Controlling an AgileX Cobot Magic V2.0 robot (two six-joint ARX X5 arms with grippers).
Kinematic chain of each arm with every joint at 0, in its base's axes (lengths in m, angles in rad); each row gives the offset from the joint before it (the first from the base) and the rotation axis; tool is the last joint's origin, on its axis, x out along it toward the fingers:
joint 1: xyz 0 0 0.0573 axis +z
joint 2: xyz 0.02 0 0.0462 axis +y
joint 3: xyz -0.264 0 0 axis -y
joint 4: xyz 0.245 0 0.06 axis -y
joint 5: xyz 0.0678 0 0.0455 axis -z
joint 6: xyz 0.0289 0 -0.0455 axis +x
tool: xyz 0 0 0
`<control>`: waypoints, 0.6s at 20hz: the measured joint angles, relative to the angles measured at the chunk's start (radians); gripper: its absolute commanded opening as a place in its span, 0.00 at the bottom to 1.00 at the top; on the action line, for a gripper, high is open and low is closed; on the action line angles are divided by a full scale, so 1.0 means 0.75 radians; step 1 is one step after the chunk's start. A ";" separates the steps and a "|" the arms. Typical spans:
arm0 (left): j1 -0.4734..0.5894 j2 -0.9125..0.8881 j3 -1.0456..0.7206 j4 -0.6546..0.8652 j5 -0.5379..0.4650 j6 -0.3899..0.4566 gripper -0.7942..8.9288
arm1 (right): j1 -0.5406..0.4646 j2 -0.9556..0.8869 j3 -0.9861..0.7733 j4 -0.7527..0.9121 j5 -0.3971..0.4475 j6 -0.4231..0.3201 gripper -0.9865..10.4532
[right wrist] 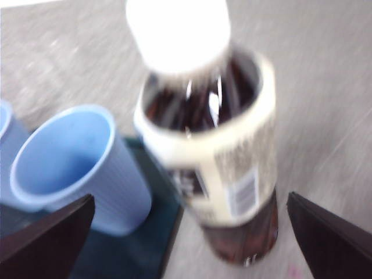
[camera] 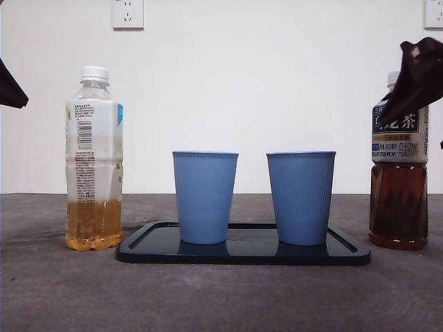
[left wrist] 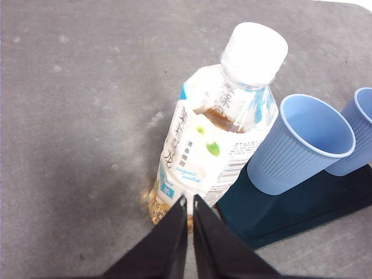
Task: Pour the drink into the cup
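Two blue ribbed cups (camera: 205, 197) (camera: 301, 197) stand upright and empty on a black tray (camera: 242, 254). Left of the tray stands a capped bottle of pale tea (camera: 93, 159), about a quarter full. My left gripper (left wrist: 190, 200) hovers shut beside this bottle (left wrist: 215, 145) and shows in the front view only as a black tip (camera: 10, 86). A capped dark tea bottle (camera: 399, 200) stands right of the tray. My right gripper (camera: 415, 76) is open level with its label, with the bottle (right wrist: 215, 145) ahead of the wide jaws, untouched; the nearer cup (right wrist: 75, 163) is beside it.
The tray (left wrist: 302, 203) lies on a grey tabletop in front of a white wall with power sockets (camera: 127, 14). The right wrist view is blurred by motion.
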 measured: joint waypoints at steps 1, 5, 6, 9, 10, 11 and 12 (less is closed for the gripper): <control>0.000 0.000 0.000 0.000 0.000 0.000 0.10 | 0.011 0.017 0.000 0.044 0.036 -0.004 0.62; 0.000 0.000 0.000 0.002 0.000 0.000 0.10 | 0.035 0.091 0.000 0.229 0.091 -0.049 0.62; 0.000 0.000 0.000 0.002 0.000 0.000 0.10 | 0.036 0.118 0.000 0.264 0.091 -0.055 0.62; 0.000 0.000 0.000 0.002 0.000 0.000 0.23 | 0.036 0.208 0.000 0.323 0.091 -0.060 0.62; 0.000 0.000 0.000 0.002 0.000 -0.001 0.32 | 0.036 0.234 0.000 0.334 0.091 -0.060 0.62; 0.000 0.000 0.000 0.005 0.000 -0.001 0.42 | 0.036 0.255 0.000 0.345 0.091 -0.060 0.62; 0.000 0.000 0.000 0.008 0.000 -0.001 0.46 | 0.036 0.266 0.000 0.356 0.091 -0.060 0.62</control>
